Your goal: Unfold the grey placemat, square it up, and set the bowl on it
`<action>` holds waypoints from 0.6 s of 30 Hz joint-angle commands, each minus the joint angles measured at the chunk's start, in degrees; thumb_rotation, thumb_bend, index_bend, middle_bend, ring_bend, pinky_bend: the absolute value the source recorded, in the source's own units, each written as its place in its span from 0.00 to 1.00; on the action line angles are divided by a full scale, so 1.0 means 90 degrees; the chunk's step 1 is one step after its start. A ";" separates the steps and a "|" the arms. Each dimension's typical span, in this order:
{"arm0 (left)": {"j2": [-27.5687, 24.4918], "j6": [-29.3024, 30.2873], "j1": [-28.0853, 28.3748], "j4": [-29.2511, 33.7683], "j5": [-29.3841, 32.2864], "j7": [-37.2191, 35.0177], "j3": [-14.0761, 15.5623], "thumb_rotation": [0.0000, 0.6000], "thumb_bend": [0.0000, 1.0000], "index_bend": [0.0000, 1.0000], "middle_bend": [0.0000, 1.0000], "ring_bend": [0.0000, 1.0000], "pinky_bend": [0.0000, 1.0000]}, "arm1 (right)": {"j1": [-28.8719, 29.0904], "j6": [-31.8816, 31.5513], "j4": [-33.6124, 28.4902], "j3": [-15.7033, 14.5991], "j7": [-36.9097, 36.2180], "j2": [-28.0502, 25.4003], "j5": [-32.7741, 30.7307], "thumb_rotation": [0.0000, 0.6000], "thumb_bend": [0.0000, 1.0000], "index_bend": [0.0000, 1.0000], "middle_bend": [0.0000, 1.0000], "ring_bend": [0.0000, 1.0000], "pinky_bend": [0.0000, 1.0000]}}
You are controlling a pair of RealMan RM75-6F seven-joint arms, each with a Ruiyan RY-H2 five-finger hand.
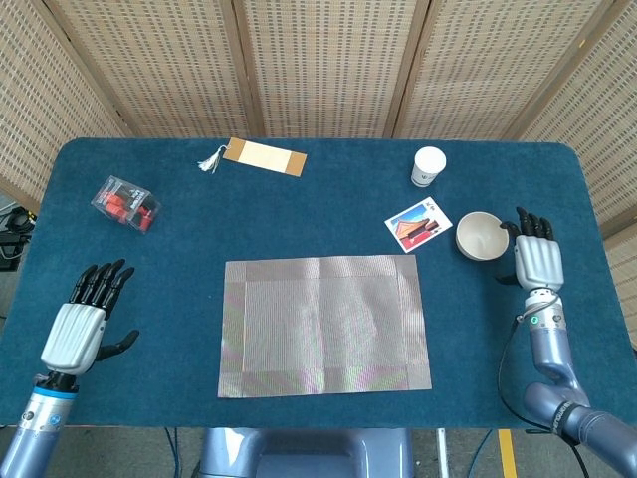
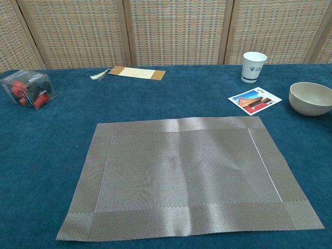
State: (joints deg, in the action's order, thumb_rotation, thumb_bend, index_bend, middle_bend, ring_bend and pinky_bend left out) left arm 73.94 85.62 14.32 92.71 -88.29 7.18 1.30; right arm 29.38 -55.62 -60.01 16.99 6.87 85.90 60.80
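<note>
The grey placemat (image 1: 324,325) (image 2: 187,176) lies unfolded and flat in the middle of the blue table, its edges roughly parallel to the table's front. A cream bowl (image 1: 481,236) (image 2: 311,98) stands upright on the cloth to the right of the mat, apart from it. My right hand (image 1: 535,259) is just right of the bowl, fingers spread and extended, holding nothing; whether it touches the rim I cannot tell. My left hand (image 1: 82,322) hovers near the table's front left, open and empty, well clear of the mat. Neither hand shows in the chest view.
A white paper cup (image 1: 428,166) (image 2: 253,66) sits behind the bowl, and a picture card (image 1: 418,225) (image 2: 254,100) left of the bowl. A clear box of red pieces (image 1: 125,202) (image 2: 28,88) lies far left. A tan bookmark with a tassel (image 1: 264,156) (image 2: 136,73) lies at the back.
</note>
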 commanded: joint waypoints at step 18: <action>0.0133 -0.0333 0.0003 -0.0092 0.0168 0.0079 -0.0216 1.00 0.21 0.01 0.00 0.00 0.00 | 0.0584 0.1065 0.2593 -0.0152 -0.1346 0.1222 0.0333 1.00 0.23 0.36 0.00 0.00 0.00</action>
State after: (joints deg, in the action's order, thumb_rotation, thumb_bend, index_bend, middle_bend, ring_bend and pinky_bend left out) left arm 75.11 82.66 14.34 91.91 -86.80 7.87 -0.61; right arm 34.25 -46.36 -37.29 15.75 -4.79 96.41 63.34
